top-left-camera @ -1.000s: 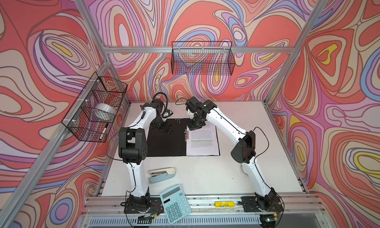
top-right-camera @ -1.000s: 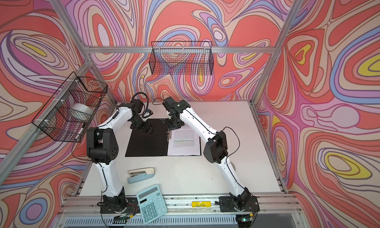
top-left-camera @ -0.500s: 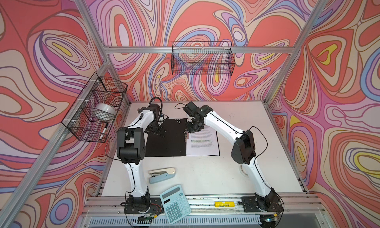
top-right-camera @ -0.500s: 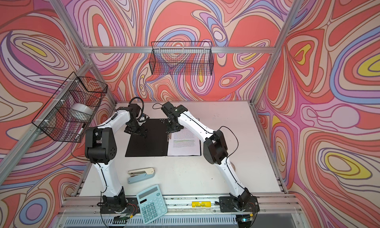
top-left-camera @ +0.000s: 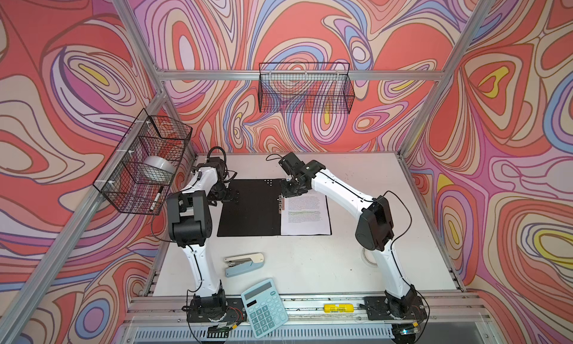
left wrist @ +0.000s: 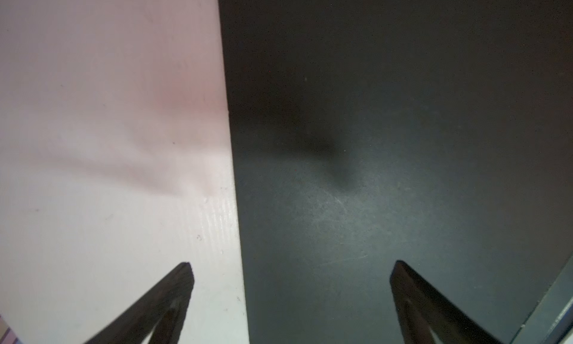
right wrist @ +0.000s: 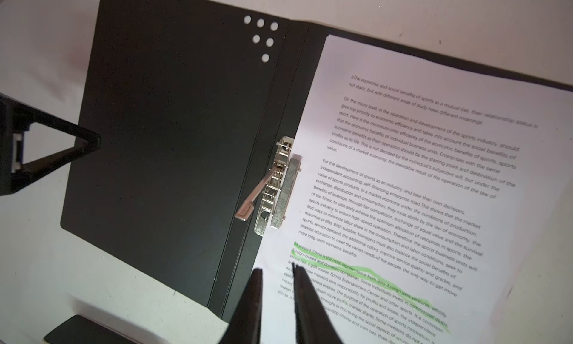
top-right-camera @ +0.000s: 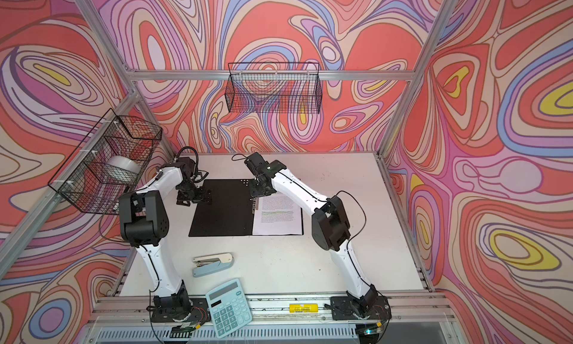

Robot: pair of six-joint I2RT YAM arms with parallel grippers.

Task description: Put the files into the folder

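Left tool [left wrist: 291,266] wide open, empty; right tool [right wrist: 277,269] near-closed, empty.

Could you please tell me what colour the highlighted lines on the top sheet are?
Green, on the sheet; it shows best in the right wrist view.

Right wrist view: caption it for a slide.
Printed files lie in the open folder beside its metal clip.

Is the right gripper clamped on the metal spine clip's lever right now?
No. In the right wrist view the right gripper hangs nearly closed and empty, clear of the lever on the folder.
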